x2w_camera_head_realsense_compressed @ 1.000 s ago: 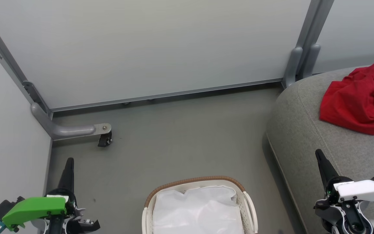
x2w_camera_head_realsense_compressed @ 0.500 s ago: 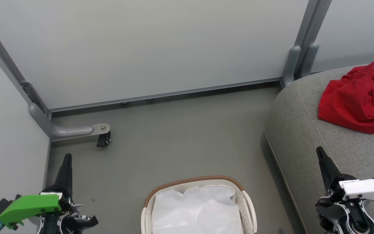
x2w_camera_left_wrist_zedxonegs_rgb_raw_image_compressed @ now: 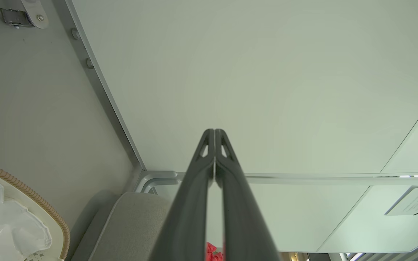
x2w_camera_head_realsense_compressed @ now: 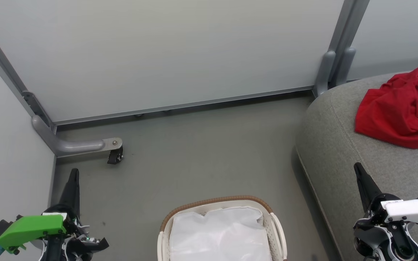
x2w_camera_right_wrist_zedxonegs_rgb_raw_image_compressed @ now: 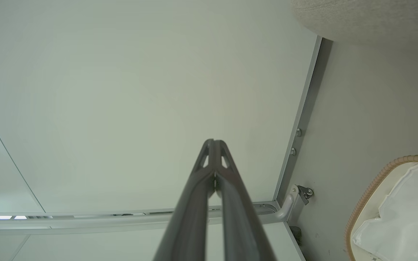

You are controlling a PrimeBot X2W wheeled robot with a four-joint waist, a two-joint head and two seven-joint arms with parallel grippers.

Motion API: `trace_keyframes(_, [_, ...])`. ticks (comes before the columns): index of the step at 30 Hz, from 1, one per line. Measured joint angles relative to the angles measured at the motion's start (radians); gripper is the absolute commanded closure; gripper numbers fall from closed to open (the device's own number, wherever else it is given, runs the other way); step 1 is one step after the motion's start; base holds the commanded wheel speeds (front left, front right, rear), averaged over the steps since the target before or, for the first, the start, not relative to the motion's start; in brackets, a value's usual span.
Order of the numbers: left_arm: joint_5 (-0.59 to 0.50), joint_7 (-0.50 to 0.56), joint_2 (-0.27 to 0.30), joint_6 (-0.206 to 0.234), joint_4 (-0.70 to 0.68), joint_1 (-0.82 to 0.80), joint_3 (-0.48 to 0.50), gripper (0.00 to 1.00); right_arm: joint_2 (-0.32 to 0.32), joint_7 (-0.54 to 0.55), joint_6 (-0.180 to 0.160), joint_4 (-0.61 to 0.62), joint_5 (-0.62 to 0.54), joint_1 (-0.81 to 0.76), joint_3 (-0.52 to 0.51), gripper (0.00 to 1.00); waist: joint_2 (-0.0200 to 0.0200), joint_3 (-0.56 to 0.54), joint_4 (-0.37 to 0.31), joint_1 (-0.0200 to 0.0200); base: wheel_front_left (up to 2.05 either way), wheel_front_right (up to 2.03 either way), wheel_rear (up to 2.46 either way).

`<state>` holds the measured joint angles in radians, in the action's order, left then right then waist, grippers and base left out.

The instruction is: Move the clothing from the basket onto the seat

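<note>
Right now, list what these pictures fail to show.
- Basket: near half cut off by the head view's bottom edge; its liner hides the bottom.
- Clothing: right part cut off by the head view's right edge; in the left wrist view, the left end effector hides all but a red scrap.
- Seat: runs past the same right edge.

Floor: grey floor (x2w_camera_head_realsense_compressed: 201, 152) is carrying the basket (x2w_camera_head_realsense_compressed: 216, 200) at the near edge, and a small black wheel (x2w_camera_head_realsense_compressed: 114, 156) further back on the left.
Seat: grey seat (x2w_camera_head_realsense_compressed: 339, 145) is standing on the floor at the right.
On the seat: red clothing (x2w_camera_head_realsense_compressed: 394, 112) is lying crumpled on top.
</note>
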<state>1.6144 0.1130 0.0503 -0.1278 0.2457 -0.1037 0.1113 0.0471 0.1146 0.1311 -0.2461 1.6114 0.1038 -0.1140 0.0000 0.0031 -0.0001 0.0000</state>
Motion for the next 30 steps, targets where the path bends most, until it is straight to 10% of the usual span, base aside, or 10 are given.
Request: trace_keyframes(30, [0.000, 0.000, 0.000, 0.000, 0.000, 0.000, 0.001, 1.00, 0.000, 0.000, 0.000, 0.000, 0.000, 0.000, 0.000, 1.00, 0.0000, 0.000, 0.000, 0.0000, 0.00, 0.00, 0.00])
